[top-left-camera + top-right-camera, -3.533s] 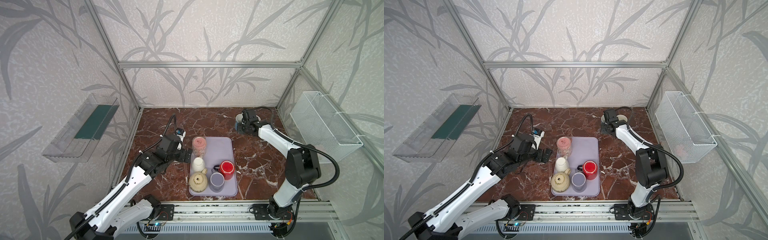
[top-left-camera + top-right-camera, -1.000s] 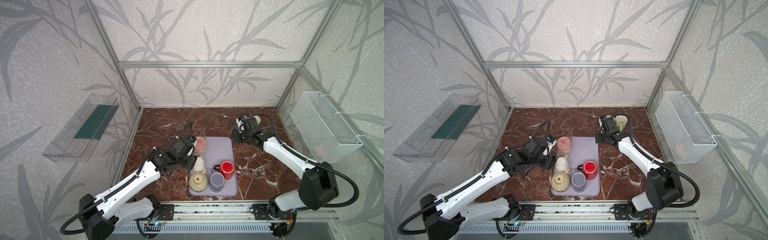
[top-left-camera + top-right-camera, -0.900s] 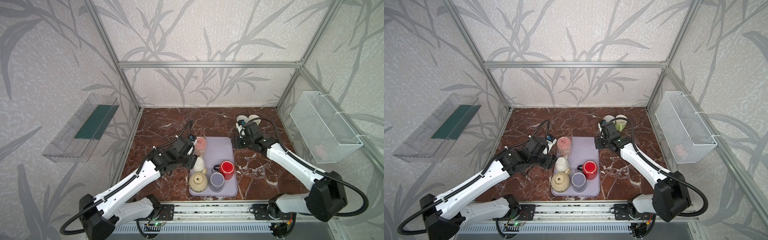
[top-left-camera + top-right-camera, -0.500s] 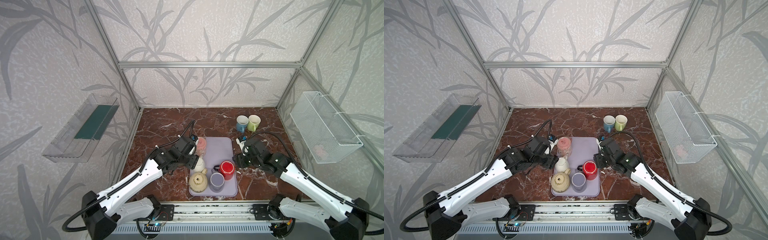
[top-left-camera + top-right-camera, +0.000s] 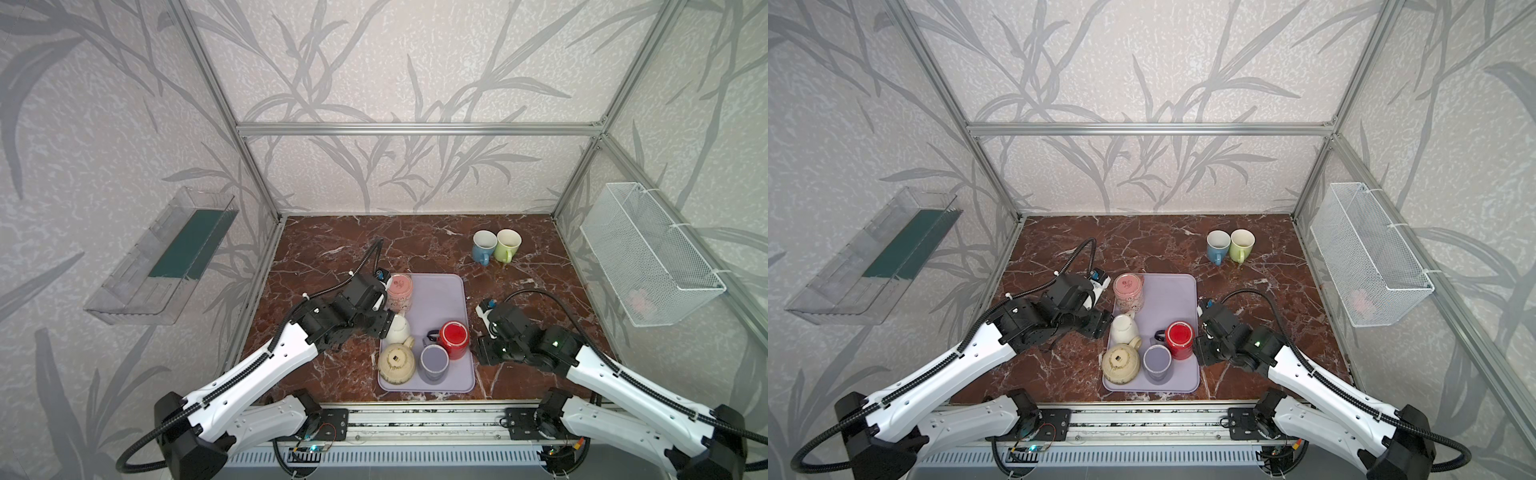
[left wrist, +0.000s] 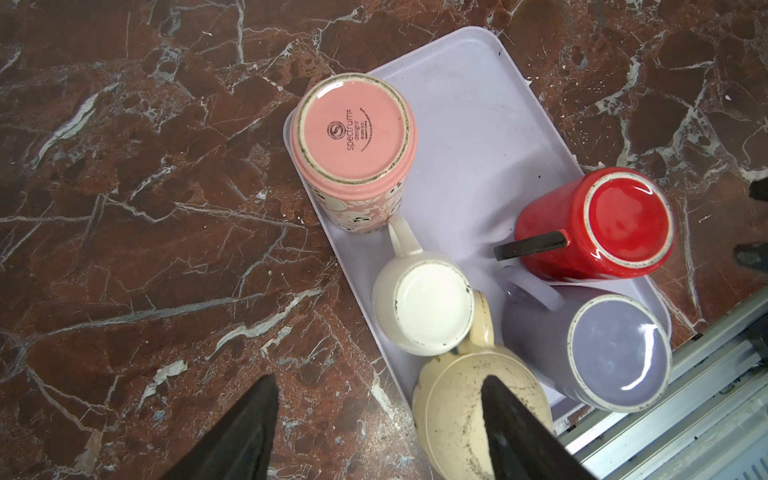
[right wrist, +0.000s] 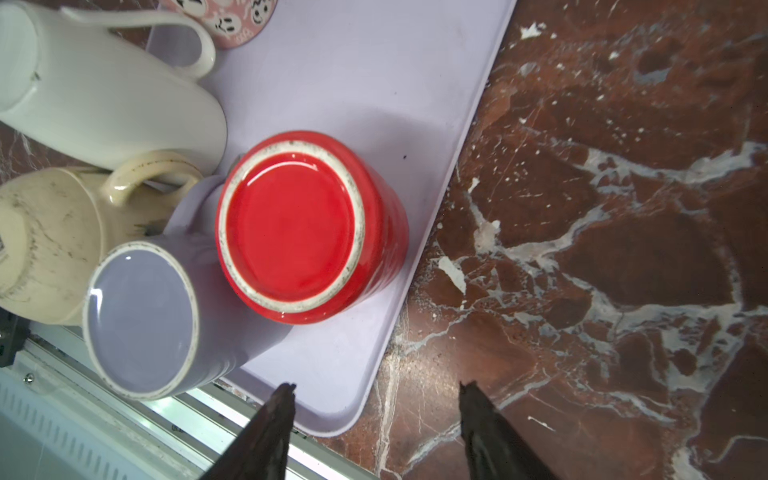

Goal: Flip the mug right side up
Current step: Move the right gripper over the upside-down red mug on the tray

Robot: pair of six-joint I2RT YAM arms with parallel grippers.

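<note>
Several mugs stand upside down on the lavender tray: a pink one, a white one, a cream one, a lavender one and a red one with a black handle. My left gripper hovers open at the tray's left edge beside the white mug. In the left wrist view the gripper holds nothing, one finger above the cream mug. My right gripper hangs open just right of the red mug, empty, astride the tray's front right corner.
A blue mug and a green mug stand upright together at the back right of the marble table. A wire basket hangs on the right wall and a clear shelf on the left. The metal rail runs along the front.
The right arm has swung from the blue and green mugs at the back to the front, beside the red mug. The left gripper has edged toward the white mug and partly closed.
</note>
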